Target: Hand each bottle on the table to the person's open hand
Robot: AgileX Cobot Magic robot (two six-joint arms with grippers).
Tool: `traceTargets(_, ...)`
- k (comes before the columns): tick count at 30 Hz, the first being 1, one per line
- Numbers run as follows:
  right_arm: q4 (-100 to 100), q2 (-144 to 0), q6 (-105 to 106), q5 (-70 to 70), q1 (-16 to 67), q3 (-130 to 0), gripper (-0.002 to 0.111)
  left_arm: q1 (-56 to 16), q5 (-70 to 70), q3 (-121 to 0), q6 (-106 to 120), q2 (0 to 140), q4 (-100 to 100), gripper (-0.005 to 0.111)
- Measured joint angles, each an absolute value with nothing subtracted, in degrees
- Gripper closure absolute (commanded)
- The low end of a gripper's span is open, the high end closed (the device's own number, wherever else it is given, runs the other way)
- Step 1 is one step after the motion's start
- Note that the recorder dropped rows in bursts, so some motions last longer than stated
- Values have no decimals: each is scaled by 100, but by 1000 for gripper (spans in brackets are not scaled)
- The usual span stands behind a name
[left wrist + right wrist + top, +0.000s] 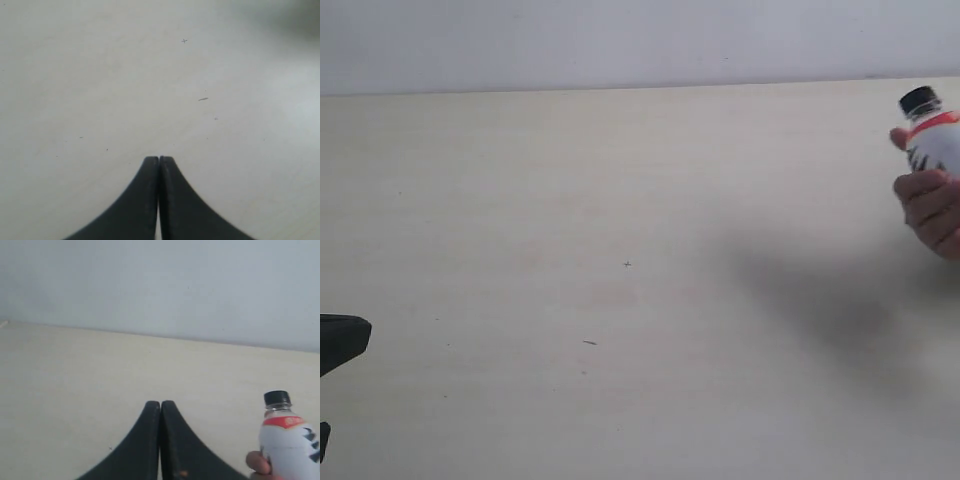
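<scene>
Holding the black-capped bottle [930, 140] in the person's hand [932, 210] at the far right edge of the exterior view. Wrapping the fingers around the lower body of the bottle, closing the hand about it, with a thumb tip showing beside the red-orange band under the neck. Standing close to upright, cap uppermost, white label with dark marks facing the camera. Hiding the base behind the fingers and the frame edge; lifted off the table [620, 200].

Pressing the two black jaws of the left gripper [159, 160] fully together, tip to tip, gripping nothing. Pointing out over the pale beige tabletop at the left edge of the exterior view, well apart from bottle and hand.

Pressing the jaws of the right gripper [160, 404] together likewise — nothing between them. Showing the bottle near this gripper in the right wrist view, beside it and not touching.

Casting a soft shadow [820, 300] over the right part of the table. Marking the tabletop — a tiny cross-shaped speck [627, 264] near the middle, a short dark dash [589, 342] nearer the camera. Bordering the far edge, a plain pale wall [620, 40].
</scene>
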State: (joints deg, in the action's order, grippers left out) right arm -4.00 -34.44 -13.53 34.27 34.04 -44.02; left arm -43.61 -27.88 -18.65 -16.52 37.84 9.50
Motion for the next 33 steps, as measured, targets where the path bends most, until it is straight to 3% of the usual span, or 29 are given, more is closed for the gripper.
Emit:
traceTargets(13,1011,-305,0,3057,3404,-3499,108,-4361,-2788,-1865,-1652,3784,950,104)
traceTargets(33,1055,-21,42,3269,3404,-3499,108,-4361,-2788,-1865,-1652,3784,950,104)
